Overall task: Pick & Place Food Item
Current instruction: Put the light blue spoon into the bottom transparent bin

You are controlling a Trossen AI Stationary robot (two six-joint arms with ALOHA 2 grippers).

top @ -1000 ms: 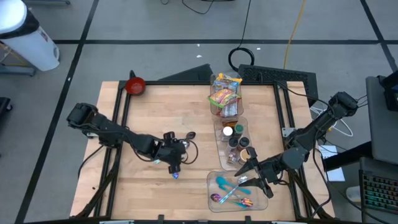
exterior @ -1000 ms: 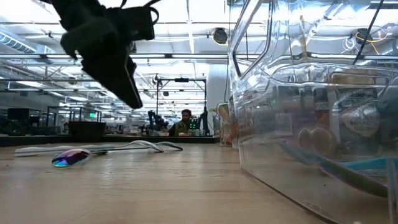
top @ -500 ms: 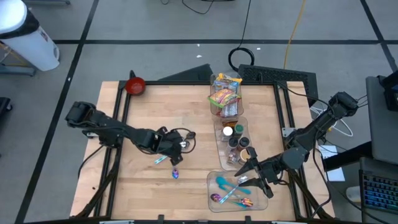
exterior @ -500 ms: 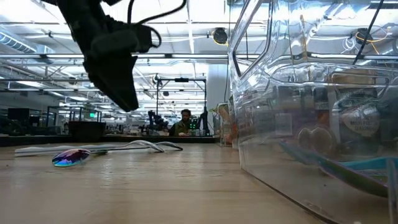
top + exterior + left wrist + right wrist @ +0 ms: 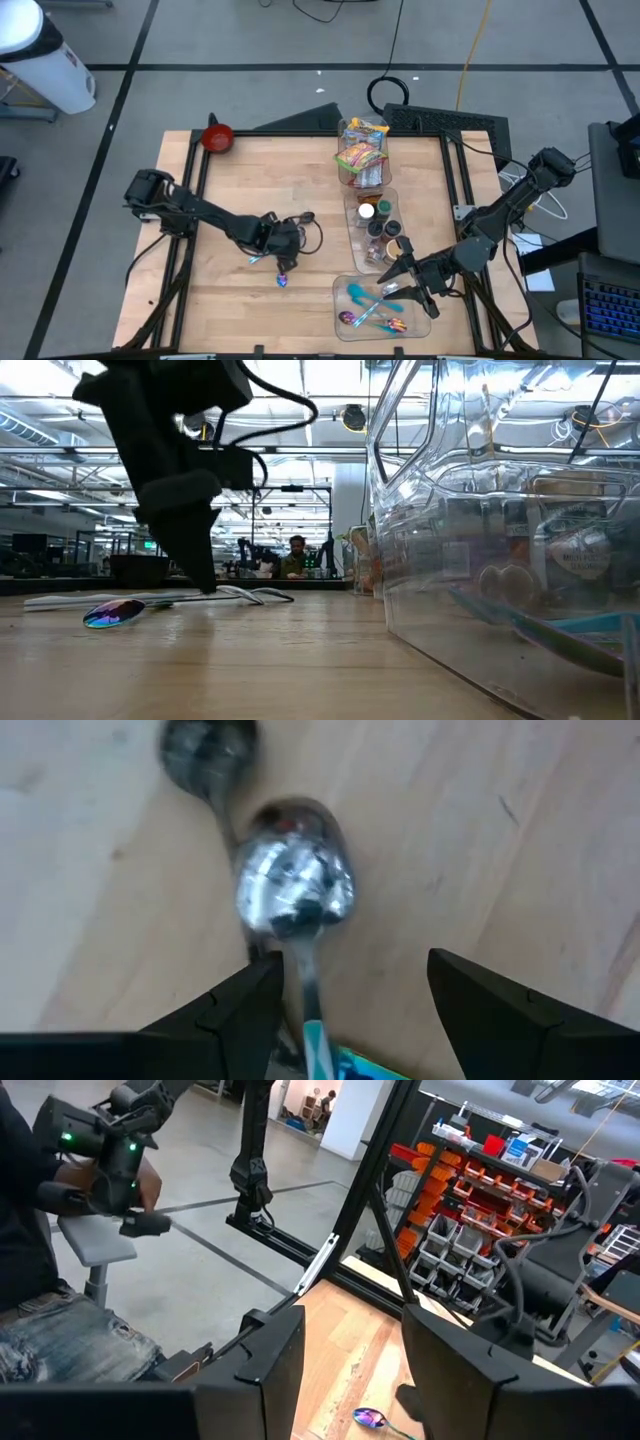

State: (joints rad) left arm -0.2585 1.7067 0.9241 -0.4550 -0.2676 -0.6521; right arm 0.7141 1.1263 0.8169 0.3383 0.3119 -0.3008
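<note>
Bright snack bags fill a clear bin at the table's far middle. My left gripper points steeply down at mid-table, open, over loose spoons. In the left wrist view its fingers stand either side of a silver spoon, at its neck, where a teal handle shows. Its fingertips hang close to the tabletop beside the silver spoons; I see no touch. An iridescent spoon lies just nearer. My right gripper waits level and open over the near utensil bin, with nothing between its fingers.
A row of clear bins runs down the table's right middle: snacks, spice jars, then coloured utensils; the nearest one's wall fills the low view's right. A red bowl sits at the far left corner. A person sits beyond the table.
My left gripper has sunk toward the tabletop over the spoons, mostly in the last half second, and has rolled at the wrist. It stays open. The spoons lie where they were.
</note>
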